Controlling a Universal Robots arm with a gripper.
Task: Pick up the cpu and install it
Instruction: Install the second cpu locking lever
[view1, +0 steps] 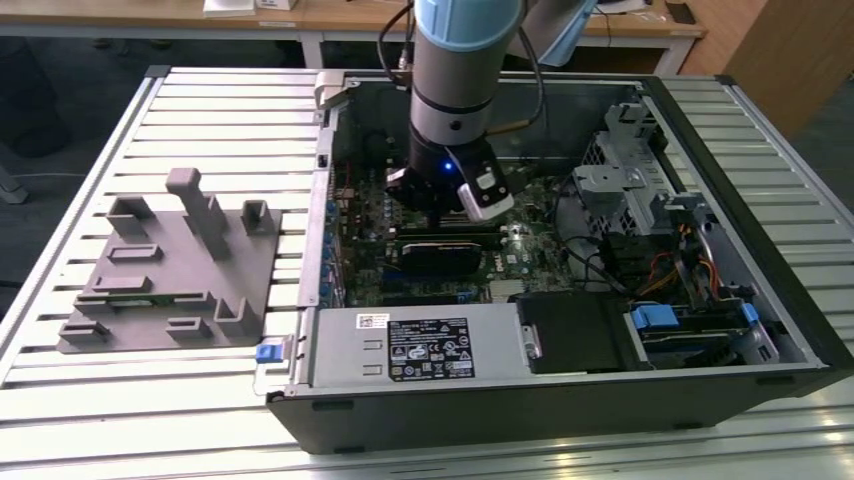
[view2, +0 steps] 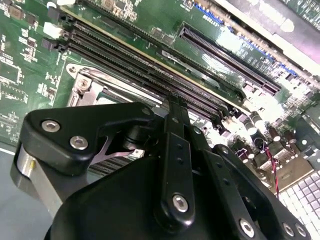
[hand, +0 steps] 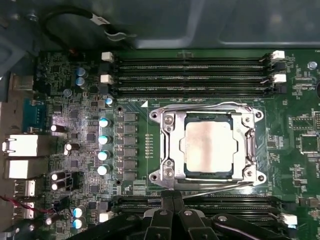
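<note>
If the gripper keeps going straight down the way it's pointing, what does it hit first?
Probably the green motherboard inside the open black computer case. The gripper points at the black memory slots beside the metal-framed socket holding the silvery square cpu, though depth is unclear.

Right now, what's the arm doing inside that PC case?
The single arm reaches down into the open computer case, with the gripper low over the motherboard. In the first wrist view the cpu lies flat inside the metal-framed socket, between the rows of memory slots. The gripper sits just beside the socket and appears to hold nothing. The grey fixture stands outside the case, at the exterior view's left.
</note>
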